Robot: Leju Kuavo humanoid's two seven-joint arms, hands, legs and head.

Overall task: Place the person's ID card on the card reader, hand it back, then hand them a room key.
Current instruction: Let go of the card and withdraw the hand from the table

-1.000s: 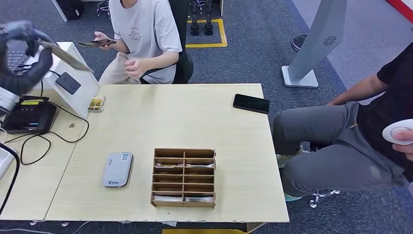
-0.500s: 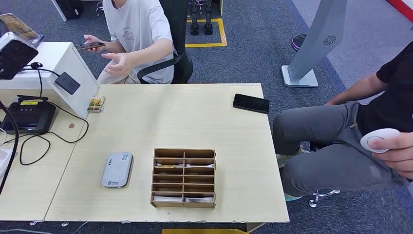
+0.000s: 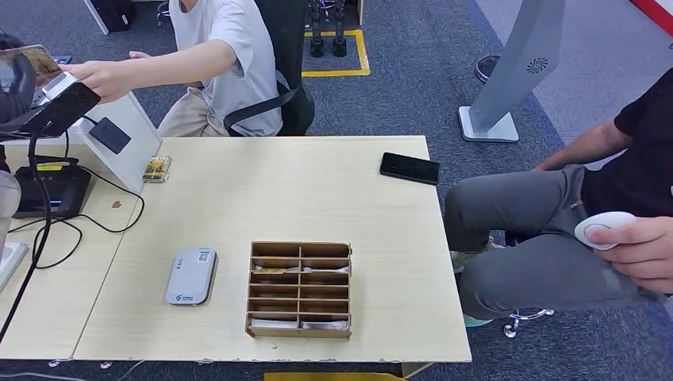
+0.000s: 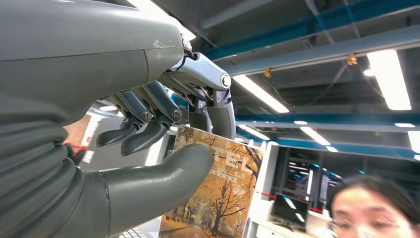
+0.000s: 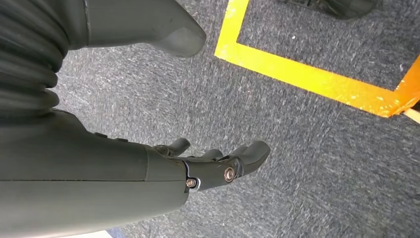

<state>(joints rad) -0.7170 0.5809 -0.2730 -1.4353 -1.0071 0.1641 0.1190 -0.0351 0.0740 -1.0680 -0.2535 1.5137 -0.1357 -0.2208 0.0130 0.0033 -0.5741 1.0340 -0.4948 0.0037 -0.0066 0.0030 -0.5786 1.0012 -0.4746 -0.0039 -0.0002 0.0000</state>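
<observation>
Nearest the robot, at about six o'clock on the table (image 3: 373, 206), stands the wooden compartment tray (image 3: 300, 289); a few flat pieces lie in its slots, perhaps spare room keys, though they are too small to tell. Just beside it at nine o'clock lies the grey card reader (image 3: 191, 275), with nothing on it. I judge the reading step to be over, or else skipped; the pictures alone cannot settle which.

The right hand (image 5: 218, 161) hangs over the carpet, its fingers loosely apart and holding nothing.

Farther off, toward ten o'clock, the left hand (image 4: 163, 129) is raised beyond the table's far left corner, pinching a card (image 4: 218, 193) between thumb and fingers. The card carries an autumn-tree picture and letters reading "TEL", so it looks like a hotel room key more than an ID, which would put the task in its last step: the handover. In the head view the card (image 3: 32, 57) sits at the left edge, and the seated person's hand (image 3: 99, 77) reaches to just beside it. Whether that hand already touches the card cannot be made out, since a dark device blocks the meeting point.

The left hand is mostly cut off in the head view, and the ID card is nowhere I can identify.
</observation>
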